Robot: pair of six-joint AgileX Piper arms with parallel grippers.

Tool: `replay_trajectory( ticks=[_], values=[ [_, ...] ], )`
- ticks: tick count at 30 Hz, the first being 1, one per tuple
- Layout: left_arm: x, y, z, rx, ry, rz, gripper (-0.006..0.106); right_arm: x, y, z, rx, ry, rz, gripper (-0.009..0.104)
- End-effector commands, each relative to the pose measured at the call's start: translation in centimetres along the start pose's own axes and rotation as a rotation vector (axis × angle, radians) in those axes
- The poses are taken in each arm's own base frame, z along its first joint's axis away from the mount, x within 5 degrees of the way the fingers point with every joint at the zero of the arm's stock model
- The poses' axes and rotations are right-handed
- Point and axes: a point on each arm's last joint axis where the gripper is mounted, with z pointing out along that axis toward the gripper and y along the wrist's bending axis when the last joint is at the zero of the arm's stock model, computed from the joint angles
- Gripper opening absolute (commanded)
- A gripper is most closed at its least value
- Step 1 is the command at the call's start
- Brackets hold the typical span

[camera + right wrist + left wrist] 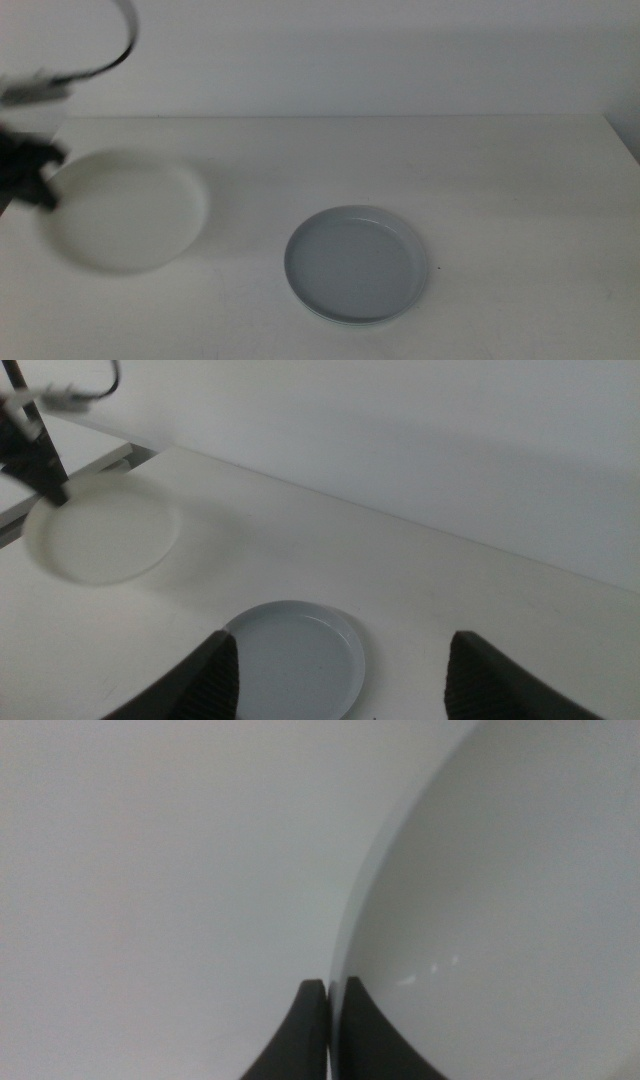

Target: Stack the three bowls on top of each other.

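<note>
White counter point(500, 180) w/ plain pale wall behind. Left tool point(330, 1020) pinched narrow on the rim of the white, round, shallow plate-like bowl point(125, 210), at far left of middle view; bowl looks blurred, prob. lifted off counter. Key relation: grey, round, low-rimmed bowl point(357, 263) lies to the right of and nearer the camera than the held bowl, well apart. Right tool point(335, 670) spread wide, held high, well away from grey bowl. Mint bowl not in view.
</note>
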Motion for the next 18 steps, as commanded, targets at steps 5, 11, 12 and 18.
replay_trajectory(
  ticks=[5,11,12,18],
  values=[
    [-3.8,-11.7,-4.9,0.104,-0.144,0.14,-0.005,-1.4,0.0,-0.4,0.007,-0.097,-0.011,0.055],
    [-4.9,-19.7,-3.0,0.177,-0.134,0.251,-0.005,-1.4,0.0,-0.4,0.007,-0.097,-0.011,0.055],
    [-5.0,-20.6,-2.3,0.185,-0.127,0.261,-0.005,-1.4,0.0,-0.4,0.007,-0.097,-0.011,0.055],
    [-4.7,-24.8,2.0,0.213,-0.061,0.331,-0.005,-1.4,0.0,-0.4,0.007,-0.097,-0.011,0.055]
  ],
)
